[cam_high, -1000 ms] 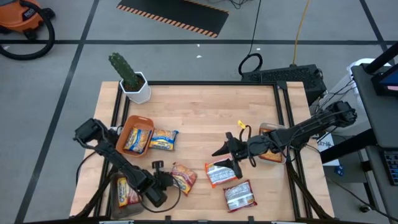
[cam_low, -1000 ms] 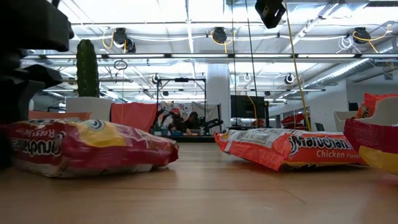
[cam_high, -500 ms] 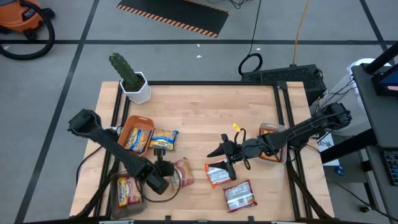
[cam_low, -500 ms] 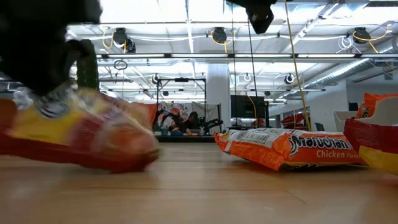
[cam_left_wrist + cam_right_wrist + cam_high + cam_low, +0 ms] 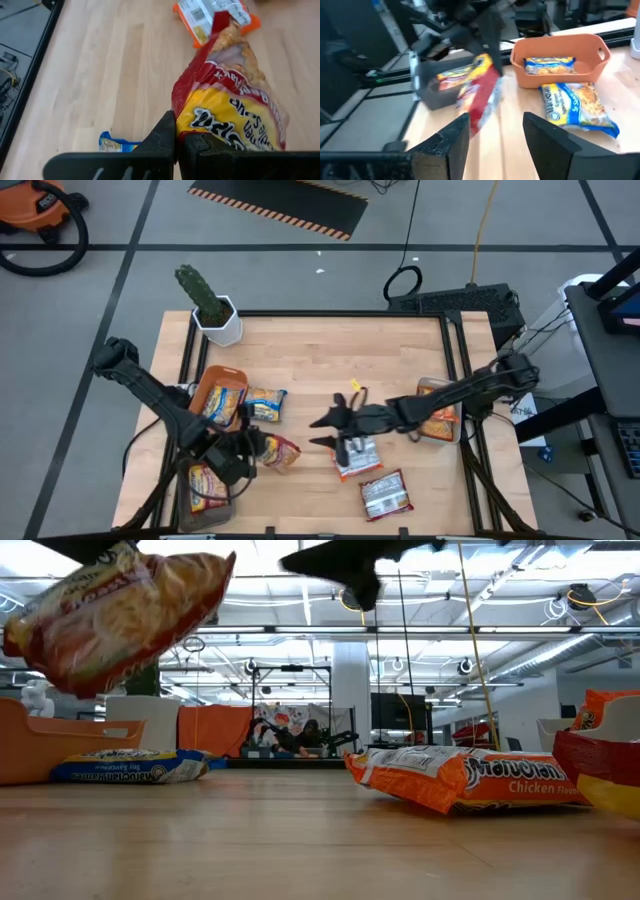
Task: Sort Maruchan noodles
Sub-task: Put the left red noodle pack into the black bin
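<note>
The left end effector [image 5: 250,448] is clamped on a red-and-yellow noodle packet [image 5: 278,452], held clear above the wooden surface [image 5: 330,360] near its front left. Just beside it stand a grey tray [image 5: 205,490] holding a similar packet and an orange bowl [image 5: 222,395] with a blue packet inside; another blue packet [image 5: 264,404] lies against the bowl. The right end effector [image 5: 322,430], fingers spread wide and empty, hovers by an orange packet [image 5: 356,458] mid-surface. A potted cactus [image 5: 208,305] stands at the far corner.
</note>
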